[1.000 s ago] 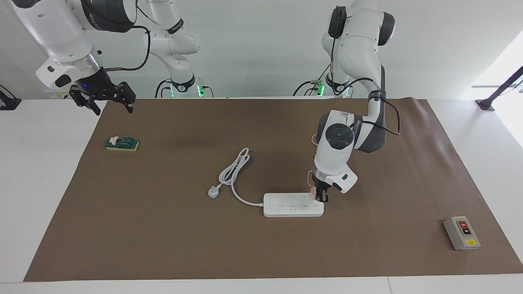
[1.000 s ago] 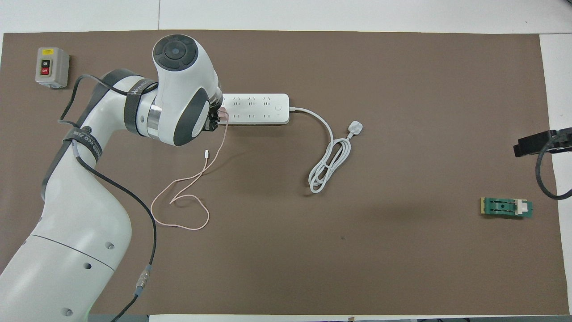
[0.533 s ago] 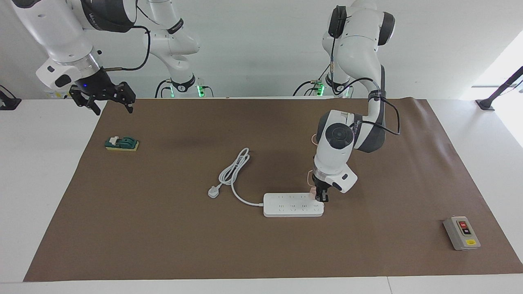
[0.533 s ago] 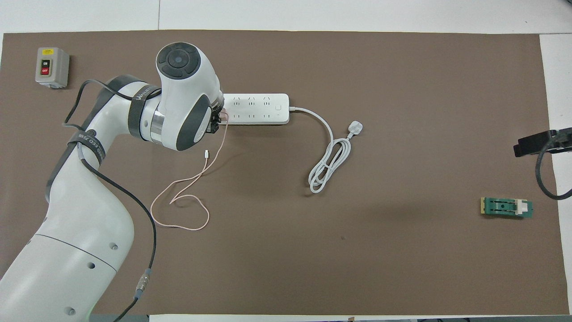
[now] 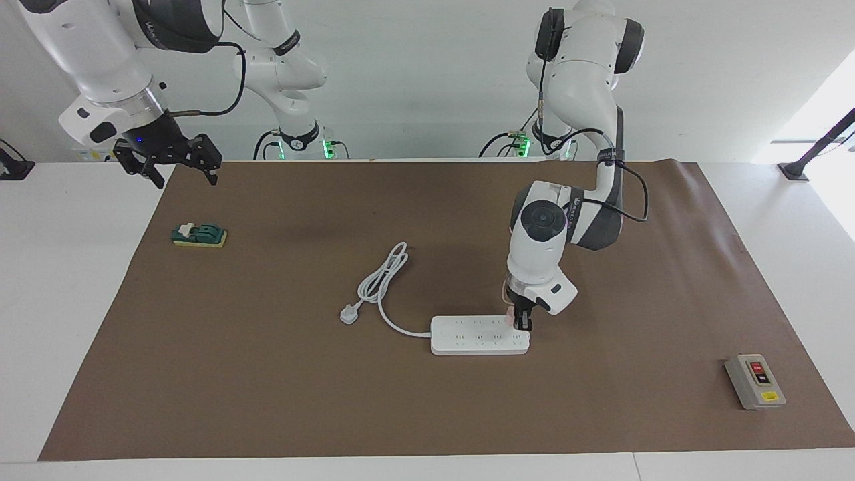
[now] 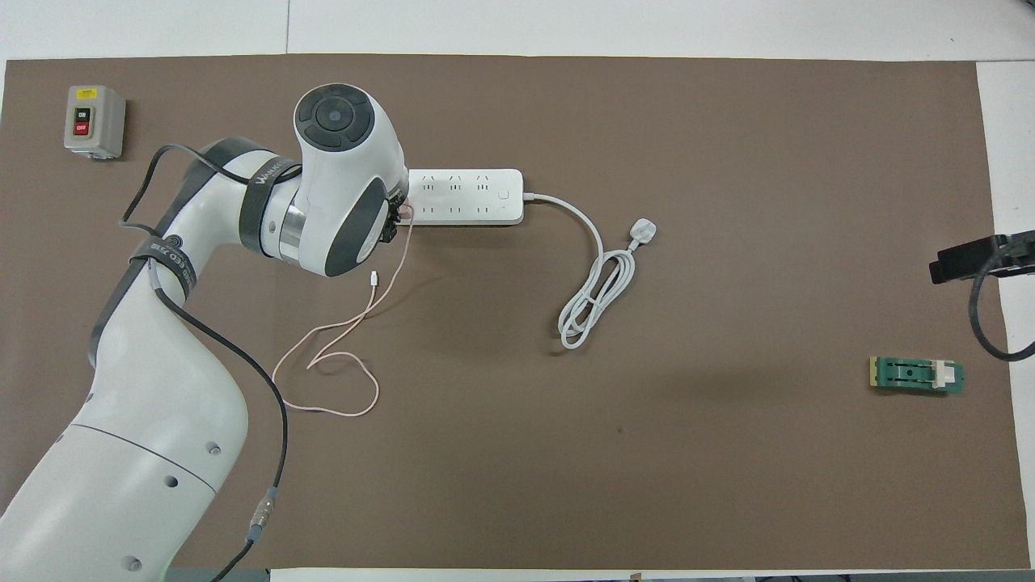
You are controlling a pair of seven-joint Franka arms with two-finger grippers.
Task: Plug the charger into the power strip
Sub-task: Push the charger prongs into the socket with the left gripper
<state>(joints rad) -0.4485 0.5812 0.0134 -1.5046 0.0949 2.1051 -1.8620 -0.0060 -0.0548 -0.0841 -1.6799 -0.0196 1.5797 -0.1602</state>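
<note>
The white power strip (image 5: 477, 335) lies mid-table and also shows in the overhead view (image 6: 465, 196). My left gripper (image 5: 524, 323) points down at the strip's end toward the left arm's end of the table, on the row of outlets nearer the robots. It is shut on the pale pink charger (image 5: 511, 316), which is mostly hidden by the fingers and touches the strip's top. In the overhead view the left wrist covers this spot (image 6: 394, 220). The charger's thin pink cable (image 6: 323, 356) trails over the mat toward the robots. My right gripper (image 5: 185, 175) waits open in the air at the mat's edge.
The strip's thick white cord is coiled, with a round-headed plug (image 5: 349, 312) beside it. A grey button box (image 5: 755, 381) sits at the left arm's end. A green block on a yellow base (image 5: 199, 235) lies at the right arm's end.
The left arm's wrist and forearm have shifted slightly along the strip toward its cord end. The gripper stays on the charger at the strip's end. The right arm has not moved.
</note>
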